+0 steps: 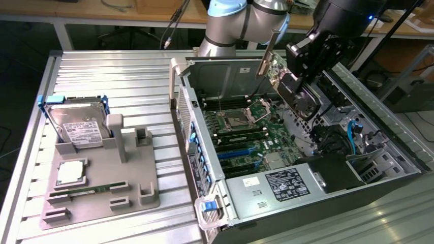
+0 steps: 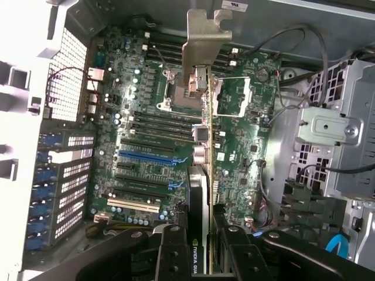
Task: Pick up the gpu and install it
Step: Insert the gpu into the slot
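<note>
While the hand (image 2: 202,241) grips the gpu (image 2: 197,184) above the motherboard (image 2: 146,137), its edge reads "NVIDIA QUA".

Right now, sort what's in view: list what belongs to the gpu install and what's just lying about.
Job: dark flat gpu card with pale metal bracket, held in the black gripper; green motherboard inside the open grey computer case.
Lying about: silver hard drive with white label; slim green memory stick; square silver processor chip; grey plastic holder tray.
</note>
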Motion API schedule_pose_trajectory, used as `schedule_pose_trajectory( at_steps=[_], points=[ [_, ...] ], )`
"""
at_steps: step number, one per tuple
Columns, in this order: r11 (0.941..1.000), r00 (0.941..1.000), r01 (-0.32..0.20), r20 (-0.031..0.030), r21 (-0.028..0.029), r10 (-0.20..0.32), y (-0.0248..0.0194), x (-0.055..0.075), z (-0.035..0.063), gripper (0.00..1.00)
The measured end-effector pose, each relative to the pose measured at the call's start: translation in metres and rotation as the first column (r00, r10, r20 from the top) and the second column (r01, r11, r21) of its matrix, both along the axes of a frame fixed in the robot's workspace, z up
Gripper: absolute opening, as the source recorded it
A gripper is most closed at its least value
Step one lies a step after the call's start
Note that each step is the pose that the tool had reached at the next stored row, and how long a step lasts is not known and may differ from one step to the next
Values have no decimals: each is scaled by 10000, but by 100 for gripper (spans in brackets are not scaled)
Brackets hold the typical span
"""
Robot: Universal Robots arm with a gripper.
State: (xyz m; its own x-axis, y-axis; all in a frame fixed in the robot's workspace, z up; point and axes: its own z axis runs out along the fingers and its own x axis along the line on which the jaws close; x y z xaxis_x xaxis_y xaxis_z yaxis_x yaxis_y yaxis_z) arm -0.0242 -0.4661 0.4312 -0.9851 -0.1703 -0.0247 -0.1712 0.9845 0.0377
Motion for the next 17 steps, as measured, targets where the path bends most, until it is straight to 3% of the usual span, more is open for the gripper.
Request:
schedule_pose_trajectory(
  at_steps=[17],
  points=[
    [9967, 9967, -812, 0, 0, 812, 0, 0, 0, 27]
  ],
)
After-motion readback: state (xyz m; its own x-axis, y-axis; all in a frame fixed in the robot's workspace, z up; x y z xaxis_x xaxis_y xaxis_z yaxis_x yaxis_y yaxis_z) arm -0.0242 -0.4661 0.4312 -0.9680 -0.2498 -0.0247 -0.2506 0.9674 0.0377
